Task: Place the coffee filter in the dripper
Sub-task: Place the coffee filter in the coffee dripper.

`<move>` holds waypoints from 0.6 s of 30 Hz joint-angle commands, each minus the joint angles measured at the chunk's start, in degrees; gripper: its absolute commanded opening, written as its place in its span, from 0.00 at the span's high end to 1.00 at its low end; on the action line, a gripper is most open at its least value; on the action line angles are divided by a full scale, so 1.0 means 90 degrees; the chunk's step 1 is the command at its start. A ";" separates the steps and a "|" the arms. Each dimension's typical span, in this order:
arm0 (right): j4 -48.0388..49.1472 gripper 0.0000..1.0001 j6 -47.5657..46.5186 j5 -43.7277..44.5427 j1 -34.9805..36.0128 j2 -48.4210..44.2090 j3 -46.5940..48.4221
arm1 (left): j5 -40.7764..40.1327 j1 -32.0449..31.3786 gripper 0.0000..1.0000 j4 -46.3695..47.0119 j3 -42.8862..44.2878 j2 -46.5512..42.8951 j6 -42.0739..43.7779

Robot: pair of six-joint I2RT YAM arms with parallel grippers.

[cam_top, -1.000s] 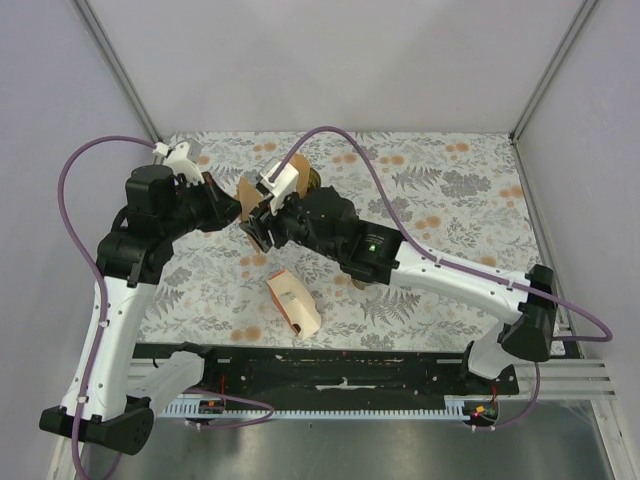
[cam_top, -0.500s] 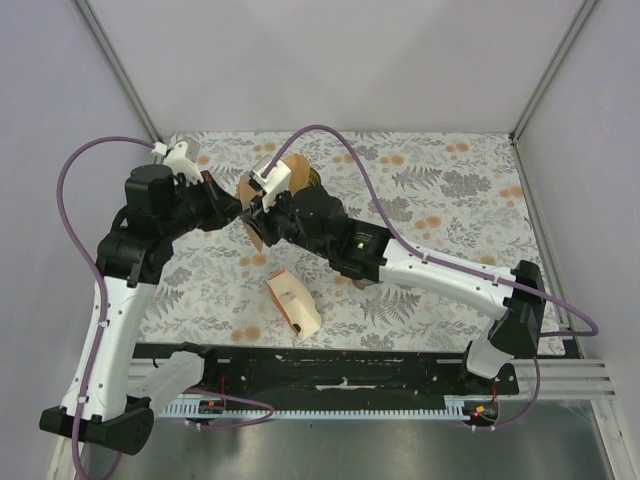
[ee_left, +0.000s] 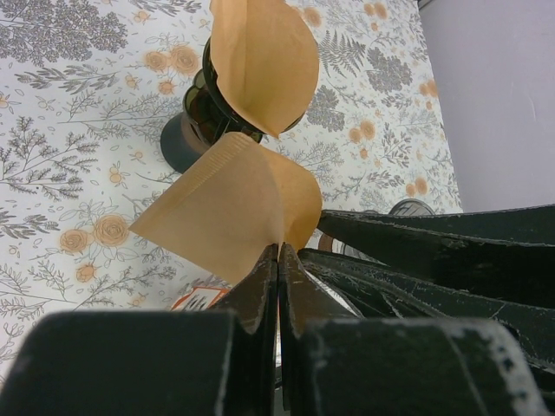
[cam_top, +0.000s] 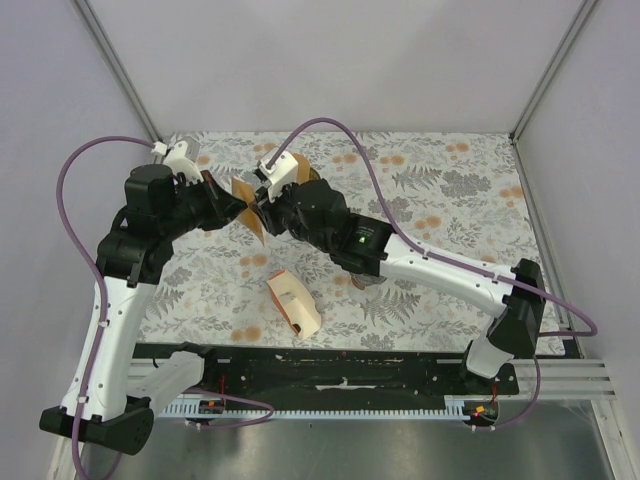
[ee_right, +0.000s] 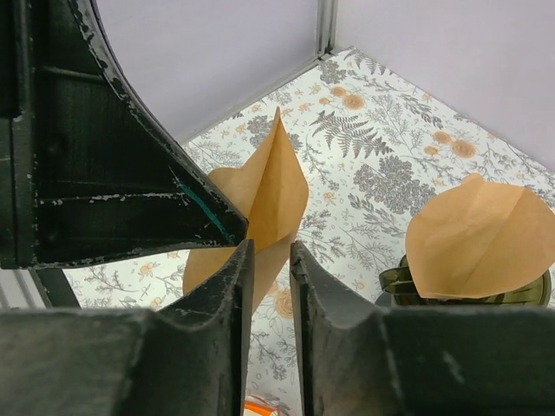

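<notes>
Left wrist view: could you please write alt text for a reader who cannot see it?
The left hand, its fingers shut, pinches the edge of a brown paper coffee filter above a floral table. Behind it, a second filter stands in a dark glass dripper. The right hand shows at the right, beside the held filter.

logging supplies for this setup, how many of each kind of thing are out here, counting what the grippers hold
coffee filter: 2, this one pinched in the left gripper, the other sitting in the dripper
dripper: 1
pack of filters: 1
total: 4, leaving out a round thing that is mostly hidden under the right arm
</notes>
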 commanded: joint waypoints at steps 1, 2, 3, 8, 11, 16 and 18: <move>-0.0108 0.68 -0.0016 0.0034 0.0005 0.0196 0.0437 | 0.0082 0.0038 0.98 0.0165 0.0090 -0.0024 -0.0085; -0.0108 0.65 -0.0007 0.0044 0.0014 0.0235 0.0457 | 0.0091 0.0028 0.98 0.0175 0.0090 -0.0034 -0.0066; -0.0108 0.63 0.0003 0.0054 -0.0005 0.0274 0.0486 | 0.0121 0.0028 0.98 0.0175 0.0081 -0.0034 -0.0056; -0.0195 0.54 -0.0006 0.0258 0.0014 0.0440 0.0604 | 0.0072 0.0019 0.98 0.0184 0.0090 -0.0044 -0.0007; -0.0244 0.50 -0.0026 0.0366 -0.0005 0.0508 0.0672 | 0.0023 0.0028 0.98 0.0194 0.0090 -0.0054 0.0032; -0.0303 0.44 0.0062 0.0327 0.0005 0.0664 0.0847 | -0.0055 0.0028 0.98 0.0223 0.0051 -0.0034 0.0100; -0.0332 0.44 0.0091 0.0337 0.0005 0.0733 0.0936 | -0.0074 0.0028 0.98 0.0233 0.0032 -0.0034 0.0120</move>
